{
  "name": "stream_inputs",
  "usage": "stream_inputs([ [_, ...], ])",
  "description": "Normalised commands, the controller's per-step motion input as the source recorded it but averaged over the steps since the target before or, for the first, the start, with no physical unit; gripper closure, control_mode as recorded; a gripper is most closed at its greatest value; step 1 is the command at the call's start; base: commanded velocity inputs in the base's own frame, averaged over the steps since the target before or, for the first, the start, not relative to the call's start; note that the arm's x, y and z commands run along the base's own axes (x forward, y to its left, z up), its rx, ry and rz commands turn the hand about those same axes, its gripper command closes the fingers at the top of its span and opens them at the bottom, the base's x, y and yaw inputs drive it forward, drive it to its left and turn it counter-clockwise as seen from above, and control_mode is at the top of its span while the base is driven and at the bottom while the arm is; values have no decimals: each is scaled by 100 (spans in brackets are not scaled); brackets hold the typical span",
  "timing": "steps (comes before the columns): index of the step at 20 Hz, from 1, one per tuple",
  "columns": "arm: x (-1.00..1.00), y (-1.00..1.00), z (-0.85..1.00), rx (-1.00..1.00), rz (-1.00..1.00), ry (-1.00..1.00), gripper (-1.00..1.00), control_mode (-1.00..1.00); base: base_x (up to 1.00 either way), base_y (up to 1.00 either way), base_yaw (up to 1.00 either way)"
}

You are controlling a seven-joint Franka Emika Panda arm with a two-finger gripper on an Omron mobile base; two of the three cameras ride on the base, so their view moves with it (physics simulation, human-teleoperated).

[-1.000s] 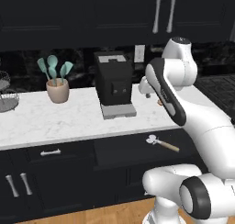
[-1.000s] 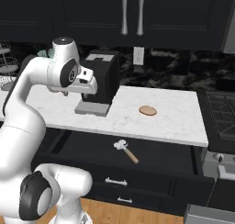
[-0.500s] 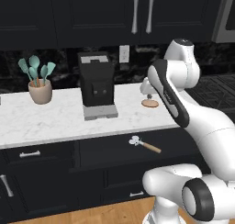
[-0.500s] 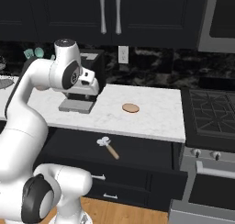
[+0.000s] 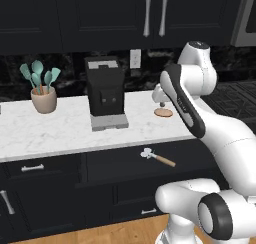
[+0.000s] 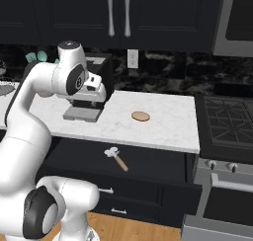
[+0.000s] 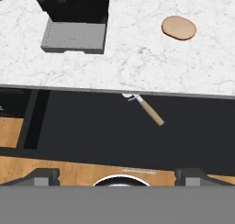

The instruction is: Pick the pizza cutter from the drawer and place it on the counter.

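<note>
The pizza cutter (image 5: 157,157) (image 6: 116,157) lies in the open black drawer (image 5: 120,163) (image 6: 158,161), wheel to the left and tan handle angled right. In the hand view the pizza cutter (image 7: 146,109) sits just below the counter's edge, which covers part of its wheel. The white marble counter (image 5: 65,133) (image 7: 137,58) runs above the drawer (image 7: 92,131). My gripper (image 7: 118,177) (image 5: 160,102) hangs high above the counter's right part, well above the cutter. It is open, fingertips (image 7: 43,176) far apart, nothing between them.
A black coffee machine (image 5: 105,93) (image 6: 86,104) (image 7: 73,16) stands mid-counter. A flat brown disc (image 5: 163,112) (image 6: 141,116) (image 7: 179,28) lies right of it. A pot of teal utensils (image 5: 42,93) is at the left. A stovetop (image 6: 227,121) adjoins the counter's right end.
The whole scene slid left between one second and half a second ago as the base drove right; since then it holds still. The arm's pose looks the same.
</note>
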Motion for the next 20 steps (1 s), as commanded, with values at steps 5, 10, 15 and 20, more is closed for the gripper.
stream_inputs([
  [5, 0, 0, -6, 0, 0, 0, -100, -100, 0, 0, 0],
  [10, 8, -10, -83, 1, 0, 12, -100, -100, 0, 0, 0],
  [15, 28, -22, -100, 0, 0, 21, -100, -100, 0, 0, 0],
  [20, 6, -25, -95, -1, 0, 9, -100, -100, 0, 0, 0],
])
